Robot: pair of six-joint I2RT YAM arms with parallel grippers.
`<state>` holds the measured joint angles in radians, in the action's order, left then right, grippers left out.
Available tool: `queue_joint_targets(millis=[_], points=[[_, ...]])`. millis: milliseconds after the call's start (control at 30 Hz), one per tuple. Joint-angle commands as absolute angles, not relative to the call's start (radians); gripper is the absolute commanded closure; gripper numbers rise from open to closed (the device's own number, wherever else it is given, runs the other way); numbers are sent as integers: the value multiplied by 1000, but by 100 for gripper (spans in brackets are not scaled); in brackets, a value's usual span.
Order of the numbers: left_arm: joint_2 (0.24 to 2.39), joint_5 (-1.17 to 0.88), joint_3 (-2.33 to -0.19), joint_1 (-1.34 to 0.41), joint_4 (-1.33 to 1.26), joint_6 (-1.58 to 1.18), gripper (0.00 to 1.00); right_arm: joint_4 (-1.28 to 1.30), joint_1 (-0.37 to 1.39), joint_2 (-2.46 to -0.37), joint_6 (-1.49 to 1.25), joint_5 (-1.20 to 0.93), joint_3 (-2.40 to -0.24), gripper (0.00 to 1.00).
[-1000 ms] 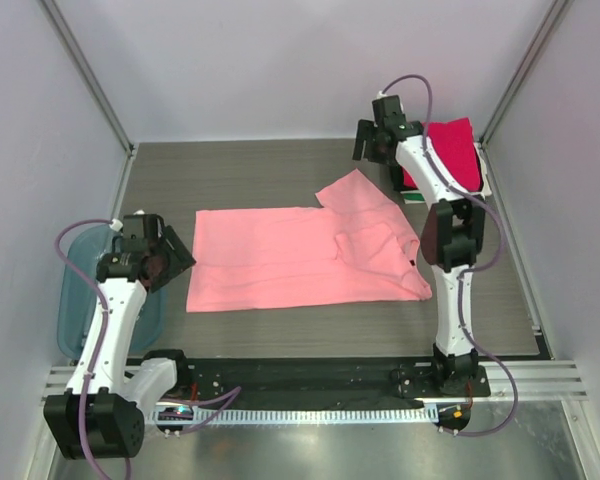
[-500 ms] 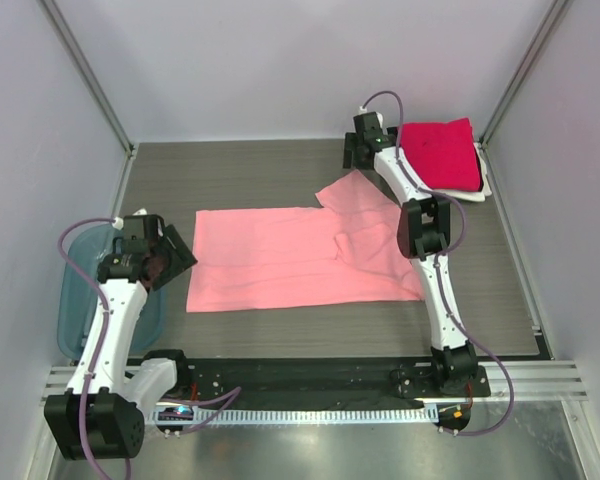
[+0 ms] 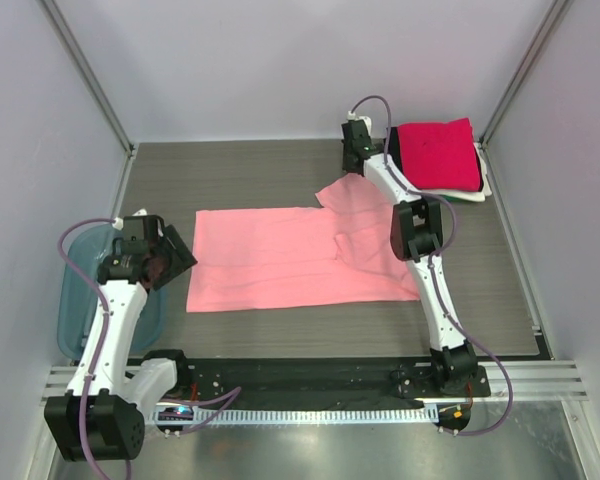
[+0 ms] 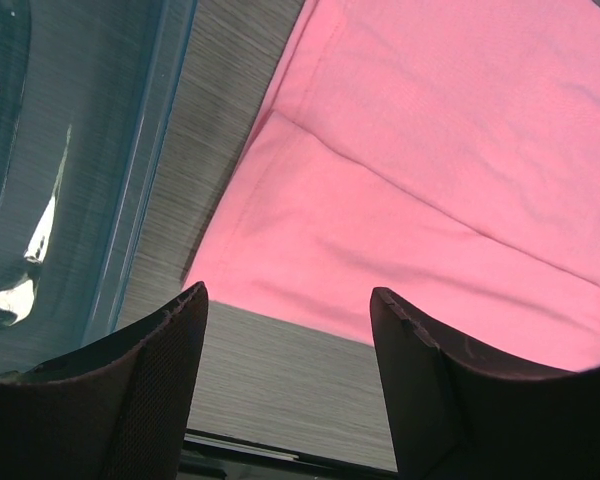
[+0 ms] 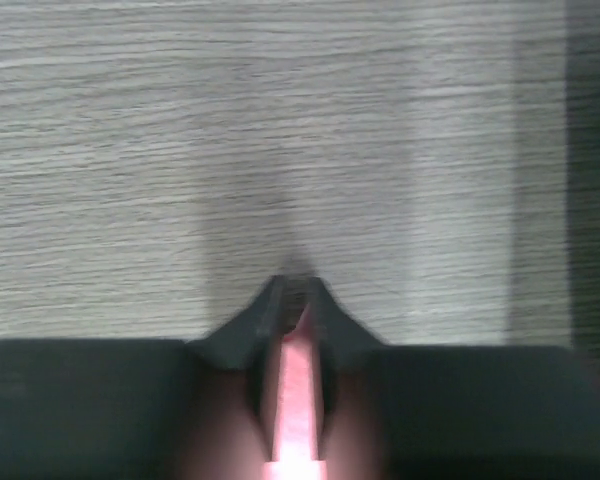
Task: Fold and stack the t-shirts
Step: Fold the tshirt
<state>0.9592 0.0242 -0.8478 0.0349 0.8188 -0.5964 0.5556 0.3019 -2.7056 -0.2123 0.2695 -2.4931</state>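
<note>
Pink t-shirt (image 3: 300,258) lies spread on the tabletop (image 3: 230,180), a fold of its far sleeve clamped between the right fingers (image 5: 265,312). The left fingers (image 4: 150,380) stand apart, the shirt's hem corner just ahead between them.

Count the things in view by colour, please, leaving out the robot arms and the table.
Salmon-pink t-shirt: 1
Magenta-red folded shirt: 1
Black folded shirt: 1
White folded shirt: 1
Blue bin: 1
Green folded shirt: 1
Total: 6
</note>
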Motion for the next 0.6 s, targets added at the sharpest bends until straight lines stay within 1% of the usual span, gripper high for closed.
queue_joint_targets(millis=[0, 67, 200, 267, 367, 400, 467, 500, 533, 567], points=[[939, 9, -848, 38, 787, -584, 33, 574, 308, -2665, -236, 273, -2412, 86], [940, 14, -847, 38, 785, -584, 33, 577, 308, -2655, -236, 270, -2389, 98], [983, 23, -844, 38, 740, -587, 33, 578, 308, -2629, -244, 265, -2378, 99], [1032, 31, -898, 38, 727, -597, 34, 583, 308, -2599, -252, 262, -2378, 99], [1153, 58, -986, 38, 695, -620, 34, 589, 308, -2539, -265, 262, -2364, 99], [1195, 60, -1053, 40, 683, -621, 34, 592, 308, -2524, -268, 261, -2350, 99], [1329, 71, -1132, 38, 667, -633, 35, 595, 310, -2491, -282, 246, -2332, 99], [1379, 75, -1220, 38, 667, -635, 35, 595, 310, -2459, -287, 242, -2307, 99], [1484, 78, -1261, 40, 666, -638, 36, 597, 308, -2438, -291, 241, -2289, 99], [1535, 80, -1308, 40, 669, -640, 36, 595, 310, -2421, -296, 233, -2270, 99]])
